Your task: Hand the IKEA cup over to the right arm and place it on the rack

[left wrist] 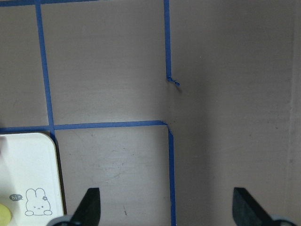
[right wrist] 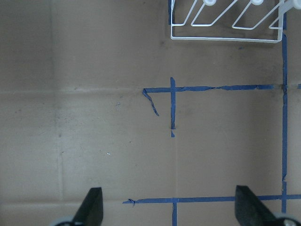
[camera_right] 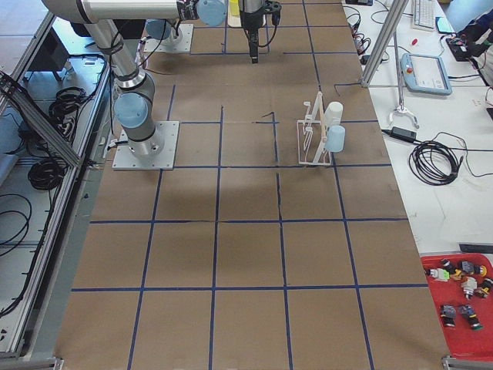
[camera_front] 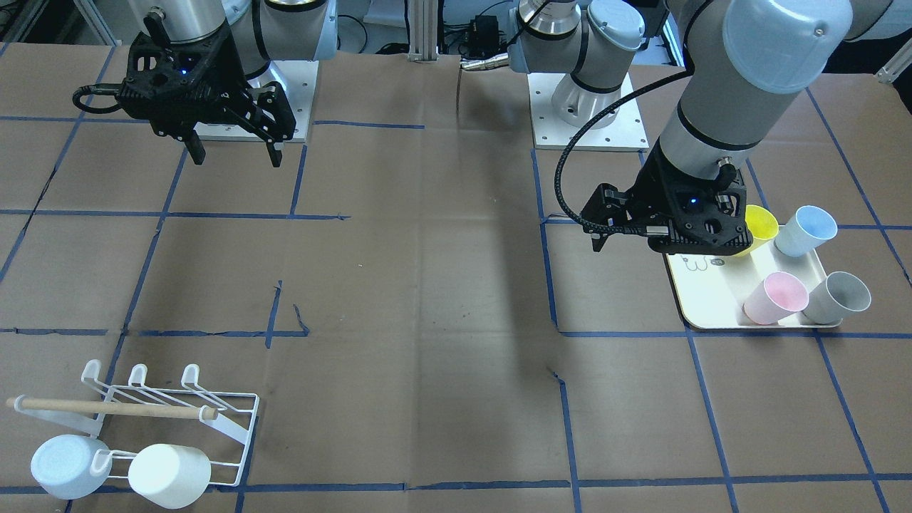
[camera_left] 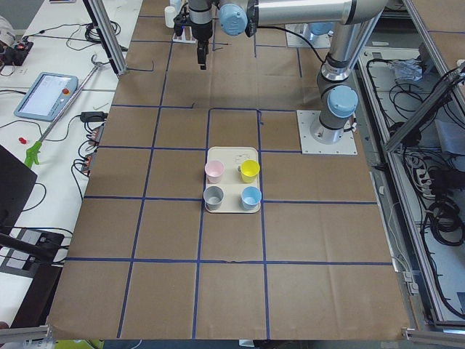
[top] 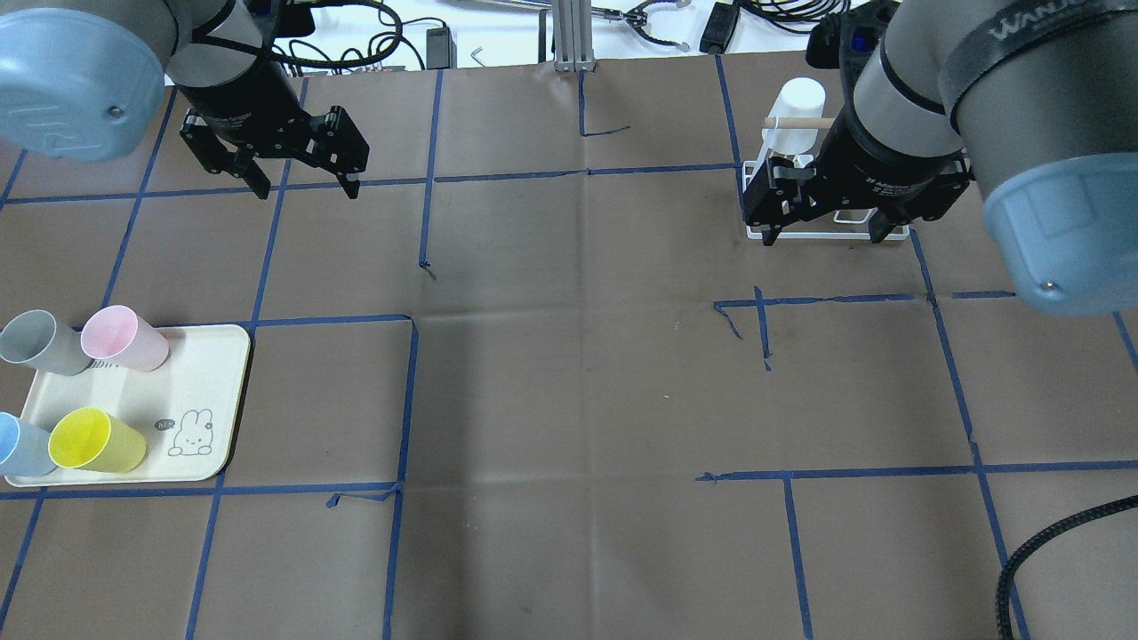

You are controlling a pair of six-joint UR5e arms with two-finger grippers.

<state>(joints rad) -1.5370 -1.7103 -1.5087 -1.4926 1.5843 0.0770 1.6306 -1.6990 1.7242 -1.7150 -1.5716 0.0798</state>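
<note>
over creased paper [camera_front: 427,285], left claw [top: 308,189] and right claw [camera_front: 236,159] gape; looped prongs [camera_front: 139,372] line wire rack [camera_front: 114,408].

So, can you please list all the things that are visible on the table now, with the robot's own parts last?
Plastic cups: four, yellow cup, pale blue cup, pink cup, grey cup; upright on the tray.
Cream rectangular tray with a rabbit drawing: one, robot's left side.
White wire rack with a wooden dowel: one, robot's right side.
Cups on the rack: two, second pale blue cup, white cup; hanging.
Brown paper cover with blue tape grid: one, covers the table.
Robot arms: two, silver-grey; left arm by the tray, right arm near the rack; both jaws open, empty.
</note>
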